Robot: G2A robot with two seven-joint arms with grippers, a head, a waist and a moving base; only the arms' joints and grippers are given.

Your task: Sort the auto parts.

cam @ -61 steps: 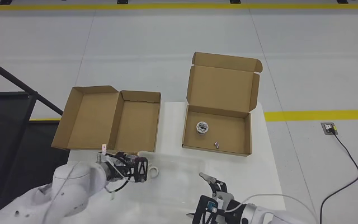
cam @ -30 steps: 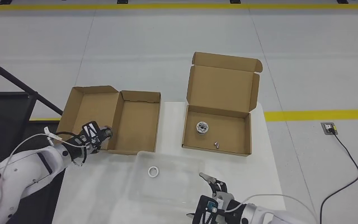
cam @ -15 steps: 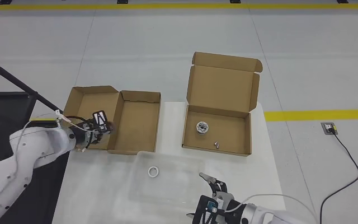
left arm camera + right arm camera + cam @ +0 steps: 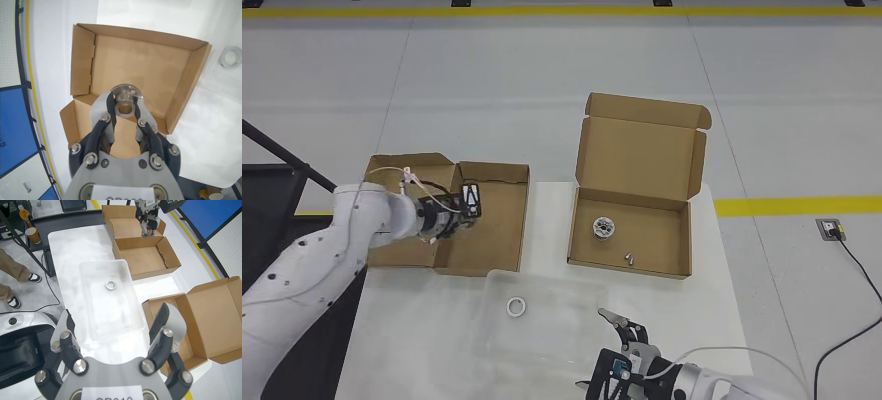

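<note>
Left end effector (image 4: 124,99) clamps a flanged hub (image 4: 124,109) above the left box (image 4: 143,62), at the table's (image 4: 198,117) far-left corner, over the tray-lid fold. Released here, it could drop into the lid (image 4: 83,117). Right end effector (image 4: 116,311) gapes at the near edge.

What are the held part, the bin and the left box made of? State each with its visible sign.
The part in the left gripper: metal, probably steel, with a bright machined sheen. The bin: clear glossy plastic; the table shows through. The left box: brown matte cardboard, with folded flaps.
</note>
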